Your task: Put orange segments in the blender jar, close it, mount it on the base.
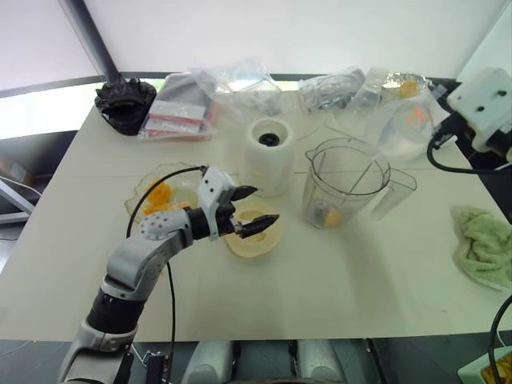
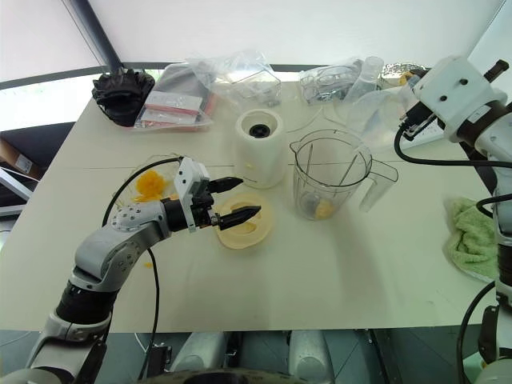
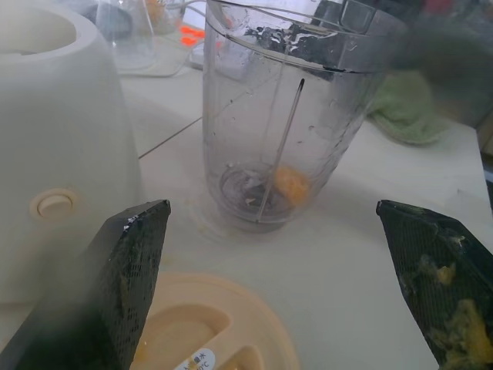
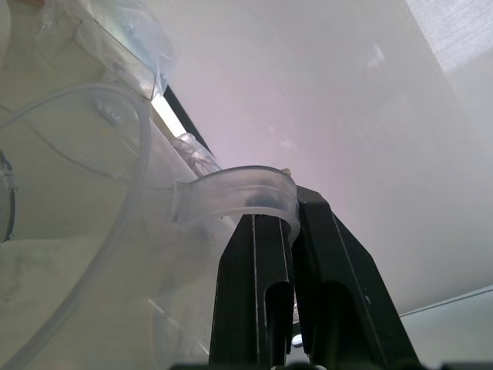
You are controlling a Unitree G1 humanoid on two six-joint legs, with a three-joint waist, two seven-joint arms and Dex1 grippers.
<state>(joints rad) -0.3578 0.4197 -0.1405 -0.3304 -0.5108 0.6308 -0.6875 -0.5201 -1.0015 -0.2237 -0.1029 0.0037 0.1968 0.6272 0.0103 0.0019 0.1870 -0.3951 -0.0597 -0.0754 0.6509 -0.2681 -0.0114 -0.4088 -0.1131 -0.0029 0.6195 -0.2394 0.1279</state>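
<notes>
Hovering open left hand, blender jar beyond

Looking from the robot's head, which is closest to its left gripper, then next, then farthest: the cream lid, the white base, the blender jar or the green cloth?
From the left gripper:
1. Cream lid, right under its fingertips.
2. White base, just behind.
3. Blender jar, further right.
4. Green cloth, at the table's right edge.

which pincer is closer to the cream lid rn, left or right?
Left. The left pincer hovers open right over the cream lid, in front of the base. The right pincer is raised far off at the table's back right, shut on a clear measuring cup's handle.
</notes>
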